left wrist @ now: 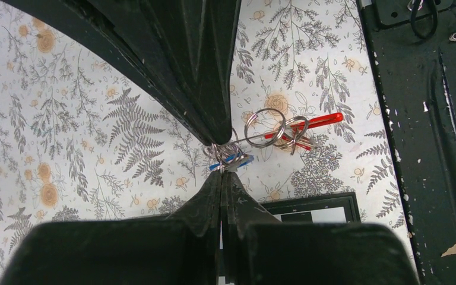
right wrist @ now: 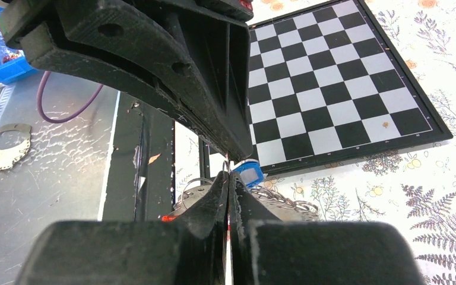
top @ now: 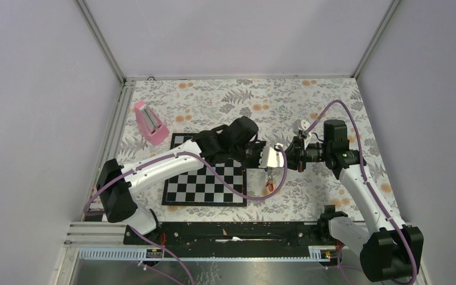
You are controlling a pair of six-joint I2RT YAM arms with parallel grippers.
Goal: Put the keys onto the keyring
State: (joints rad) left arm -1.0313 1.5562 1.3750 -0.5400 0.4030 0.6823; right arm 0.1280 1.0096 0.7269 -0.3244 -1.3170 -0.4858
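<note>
Keys (left wrist: 233, 161) and keyring (left wrist: 264, 127) gathered in one small bunch near the middle of the bench (top: 243, 95), at the meeting point of both arms, tip against tip. Just beside the right edge of the chessboard (top: 205, 178), not over it.

Left fingers (left wrist: 221, 177) pressed fully together, nipping the bunch at the blue key (right wrist: 249, 173). Right fingers (right wrist: 228, 178) pressed fully together as well, tips on the thin wire rings next to that blue tag. Exact contact hidden by the black tips.

Room around: bare flowered cloth behind the fingers up to the back wall, and some more to the right, between bunch and right arm. To the left, the chessboard edge very near. Toward the near side, the black rail (left wrist: 427, 148) along the bench edge, near the far end of the bunch in the left wrist view. Also a purple cable (top: 249, 199) looping below the bunch in the top view, passing just beside its low end. The pink block (top: 149, 123) well apart, close to the left wall.

Long axis of the bunch: from the pinched blue end, through two wire rings, out to a long red bar (left wrist: 316, 122). Points away from the fingers toward the near edge and the rail, a little slanted. Red bar: key tag or fob, cannot tell; end touching the cloth or not, cannot tell either.
</note>
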